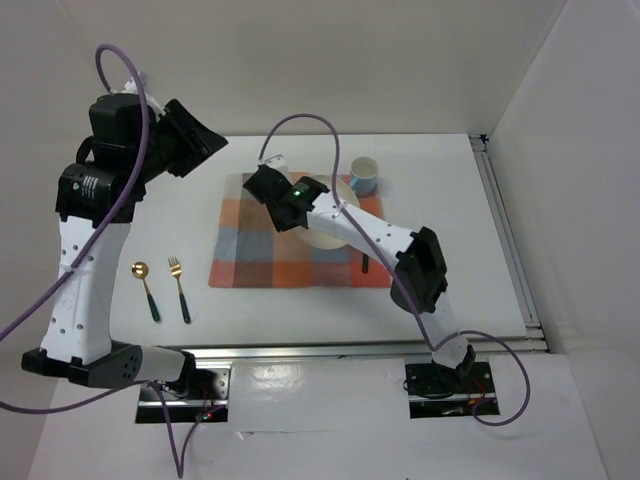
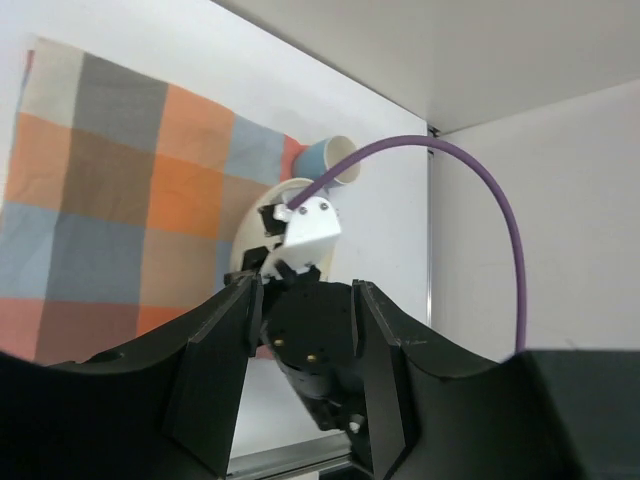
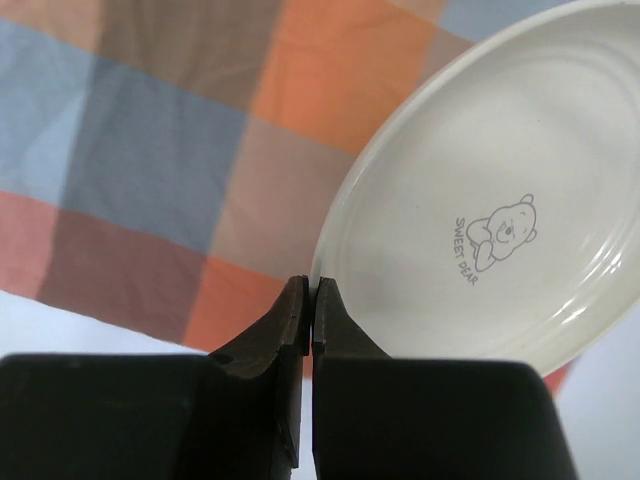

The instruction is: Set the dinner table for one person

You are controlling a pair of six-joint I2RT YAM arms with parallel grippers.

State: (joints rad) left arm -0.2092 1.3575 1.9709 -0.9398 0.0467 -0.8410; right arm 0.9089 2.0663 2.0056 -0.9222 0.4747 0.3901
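White bench (image 1: 450,290), checked mat (image 1: 250,250) centre. Right claw (image 3: 308,300) clamped on plate (image 3: 480,230) rim at mat edge: plate-placing step. Next, likely: centre plate, let go. Left claw (image 2: 303,300) spread, empty.

Plain white panels box us in, far wall (image 1: 340,60), left wall (image 1: 30,150), right wall (image 1: 585,200), closing round the dinner table (image 1: 290,315), metal rails (image 1: 508,240) along its right and near edges, soft even light, faint shadows.
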